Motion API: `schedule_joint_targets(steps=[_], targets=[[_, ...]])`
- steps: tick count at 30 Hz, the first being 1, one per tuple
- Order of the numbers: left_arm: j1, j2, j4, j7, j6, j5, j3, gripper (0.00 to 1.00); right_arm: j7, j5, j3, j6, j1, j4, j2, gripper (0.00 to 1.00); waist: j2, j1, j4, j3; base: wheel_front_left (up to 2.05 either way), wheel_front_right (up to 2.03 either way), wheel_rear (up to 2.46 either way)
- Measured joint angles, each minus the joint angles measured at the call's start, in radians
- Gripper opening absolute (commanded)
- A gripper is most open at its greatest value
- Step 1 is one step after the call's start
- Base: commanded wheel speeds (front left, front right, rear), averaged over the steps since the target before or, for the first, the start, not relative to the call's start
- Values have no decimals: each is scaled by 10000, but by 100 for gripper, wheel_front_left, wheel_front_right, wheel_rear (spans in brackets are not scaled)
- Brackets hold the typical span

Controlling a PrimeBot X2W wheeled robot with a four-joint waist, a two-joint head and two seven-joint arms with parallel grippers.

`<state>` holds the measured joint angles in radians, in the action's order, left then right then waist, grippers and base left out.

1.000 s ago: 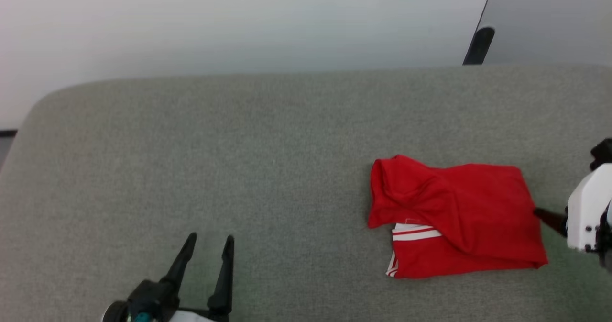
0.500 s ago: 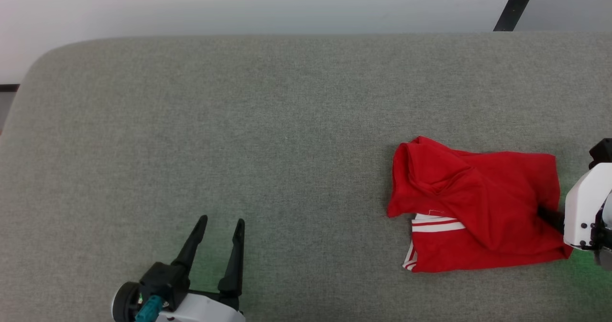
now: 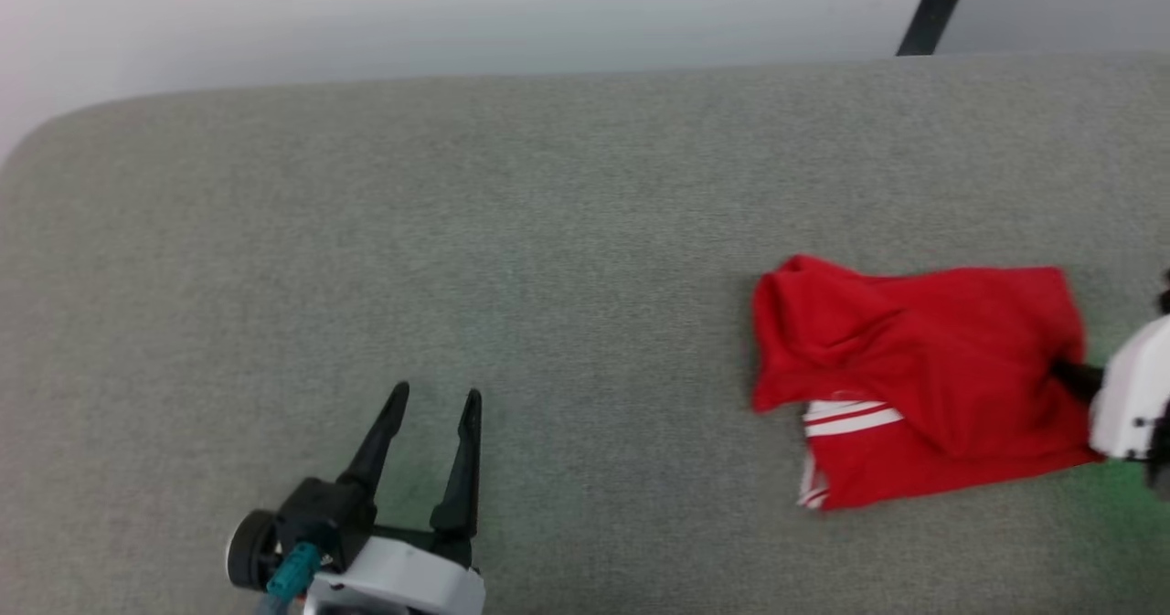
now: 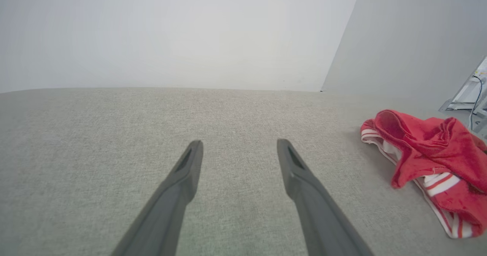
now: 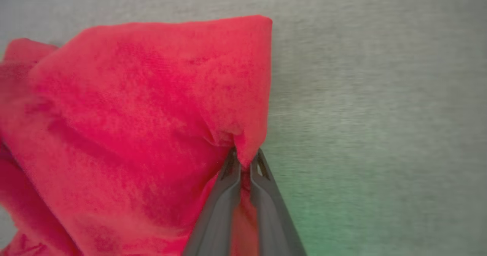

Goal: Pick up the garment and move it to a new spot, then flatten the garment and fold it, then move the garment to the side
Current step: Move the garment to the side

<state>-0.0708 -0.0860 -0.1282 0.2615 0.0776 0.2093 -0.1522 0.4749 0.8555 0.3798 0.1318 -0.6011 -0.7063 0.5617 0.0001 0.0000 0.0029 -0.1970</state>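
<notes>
The garment [image 3: 914,377] is bright red with white stripe trim and lies bunched on the right side of the grey surface [image 3: 548,259]. In the left wrist view the garment [image 4: 430,149] sits far to the right. My right gripper [image 5: 245,159] is shut, its two dark fingers pinching the garment's [image 5: 152,115] right edge and lifting it a little. In the head view the right gripper [image 3: 1069,376] reaches in from the right edge. My left gripper [image 3: 434,405] stands open over bare surface at the lower left, far from the cloth. Its fingers [image 4: 182,176] hold nothing.
A dark post [image 3: 930,12] rises behind the surface's far edge at the upper right. The pale wall [image 3: 457,12] runs behind that edge. Some pale equipment with a cable [image 4: 470,92] shows past the garment in the left wrist view.
My right gripper has shut on the garment's right edge, where it stood open beside it before. The camera has shifted. The left gripper remains open.
</notes>
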Motion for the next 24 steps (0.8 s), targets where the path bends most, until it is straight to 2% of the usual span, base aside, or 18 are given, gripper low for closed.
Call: schedule_joint_targets(steps=[11,18,24], targets=[[-569,15,464,17,117,-330,-31,100,-1546,476,-639,-2,-472,-625,1409,0,0,0,-930,-304,0,0,0],[-1237,-52,610,17,265,-589,-299,100,-2268,-2,-614,-4,-1003,-1271,1902,0,0,0,-1437,-707,0,0,0],[-1726,-102,780,17,328,-782,-428,100,-3104,-646,-447,-2,-1661,-1898,1956,0,0,0,-1581,-1254,0,0,0]])
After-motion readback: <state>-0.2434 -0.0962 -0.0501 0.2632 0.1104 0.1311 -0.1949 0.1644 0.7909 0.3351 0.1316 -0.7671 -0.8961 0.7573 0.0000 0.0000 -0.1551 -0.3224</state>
